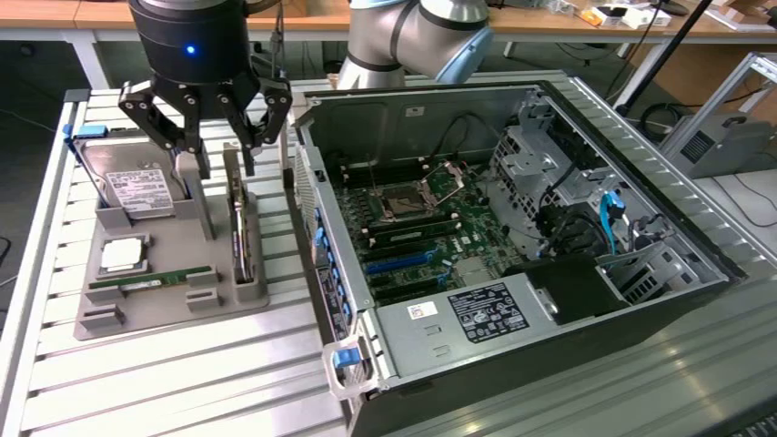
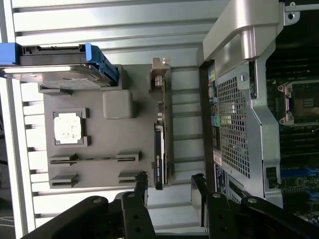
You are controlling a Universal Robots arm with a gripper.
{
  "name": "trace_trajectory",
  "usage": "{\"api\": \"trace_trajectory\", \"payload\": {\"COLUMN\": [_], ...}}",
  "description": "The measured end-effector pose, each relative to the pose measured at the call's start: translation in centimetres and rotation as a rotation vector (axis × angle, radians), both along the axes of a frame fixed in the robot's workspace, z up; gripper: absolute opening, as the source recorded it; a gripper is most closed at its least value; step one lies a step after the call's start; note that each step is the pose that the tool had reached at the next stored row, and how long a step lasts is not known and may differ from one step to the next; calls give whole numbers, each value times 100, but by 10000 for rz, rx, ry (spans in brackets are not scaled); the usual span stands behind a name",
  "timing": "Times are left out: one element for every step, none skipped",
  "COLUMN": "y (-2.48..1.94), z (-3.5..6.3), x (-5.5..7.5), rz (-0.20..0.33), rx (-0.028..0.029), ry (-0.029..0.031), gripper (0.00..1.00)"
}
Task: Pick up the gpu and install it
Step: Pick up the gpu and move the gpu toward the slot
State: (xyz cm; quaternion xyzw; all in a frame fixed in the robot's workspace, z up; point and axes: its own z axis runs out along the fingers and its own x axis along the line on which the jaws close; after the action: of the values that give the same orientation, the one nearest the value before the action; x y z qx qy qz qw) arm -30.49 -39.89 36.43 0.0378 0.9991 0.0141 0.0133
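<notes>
The gpu (image 1: 243,237) is a thin dark card standing on edge in a slot of the grey tray (image 1: 170,314), to the exterior view's left of the open computer case (image 1: 510,228). My gripper (image 1: 218,157) hangs open over the card's far end, one finger on each side and nothing held. In the wrist view the gpu (image 2: 159,142) runs as a narrow strip toward my gripper (image 2: 169,179), and it sits closer to one of the black fingers (image 2: 142,181) than the other.
The tray (image 2: 99,142) also holds a silver hard drive (image 1: 136,187) with blue rails, a square processor (image 1: 124,255) and a green memory stick (image 1: 152,280). The case's motherboard (image 1: 413,228) lies exposed. The case wall (image 2: 234,124) stands close beside the card.
</notes>
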Motion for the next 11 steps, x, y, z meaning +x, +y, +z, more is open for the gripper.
{"api": "trace_trajectory", "payload": {"y": [0, 0, 0, 0, 0, 0, 0, 0, 0, 0, 0], "z": [-4, -6, -8, -10, -13, -16, -18, -21, -24, -27, -30], "x": [0, 0, 0, 0, 0, 0, 0, 0, 0, 0, 0], "rz": [0, 0, 0, 0, 0, 0, 0, 0, 0, 0, 0], "rx": [0, 0, 0, -1, 0, 0, 0, 0, 0, -1, 0], "ry": [0, 0, 0, 0, 0, 0, 0, 0, 0, 0, 0], "gripper": [48, 48, 48, 48, 48, 48, 48, 48, 48, 48, 48]}}
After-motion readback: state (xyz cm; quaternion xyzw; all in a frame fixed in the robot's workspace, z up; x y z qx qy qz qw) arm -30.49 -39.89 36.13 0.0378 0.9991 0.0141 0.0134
